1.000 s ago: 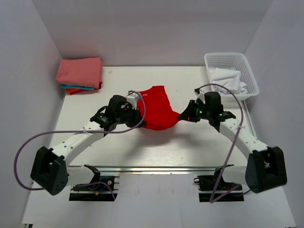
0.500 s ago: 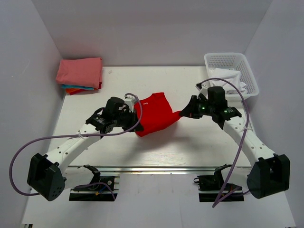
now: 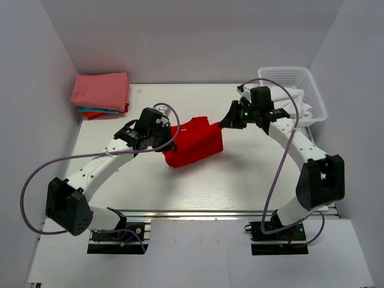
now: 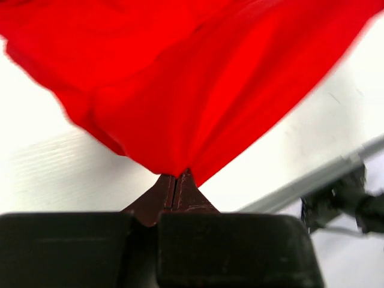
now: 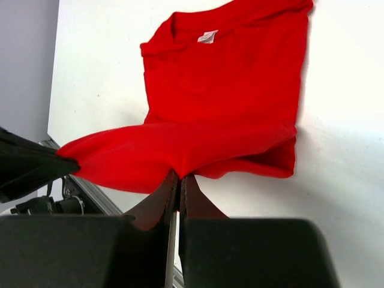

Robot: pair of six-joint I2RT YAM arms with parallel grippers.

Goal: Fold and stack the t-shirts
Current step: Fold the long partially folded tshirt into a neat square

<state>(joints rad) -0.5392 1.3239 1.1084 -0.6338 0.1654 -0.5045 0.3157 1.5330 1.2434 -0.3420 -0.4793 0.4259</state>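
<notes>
A bright red t-shirt (image 3: 193, 144) hangs partly folded between my two grippers over the middle of the table. My left gripper (image 3: 170, 137) is shut on its left edge, the cloth bunching at the fingertips (image 4: 178, 177). On its right edge my right gripper (image 3: 225, 123) is shut, pinching a fold (image 5: 179, 175). In the right wrist view the red t-shirt (image 5: 231, 90) lies with its white neck label (image 5: 207, 36) facing up. Folded t-shirts (image 3: 101, 91) are stacked at the far left corner, pink on top, with teal and orange-red edges beneath.
A white plastic basket (image 3: 287, 69) with white cloth (image 3: 298, 99) in it stands at the far right corner, just behind my right arm. The white table (image 3: 240, 174) is walled on three sides. A metal rail (image 3: 198, 211) runs along its near edge.
Both grippers have moved toward the far side with the red t-shirt's edge, the right arm swinging back and left. The shirt still hangs in a fold between the grippers.
</notes>
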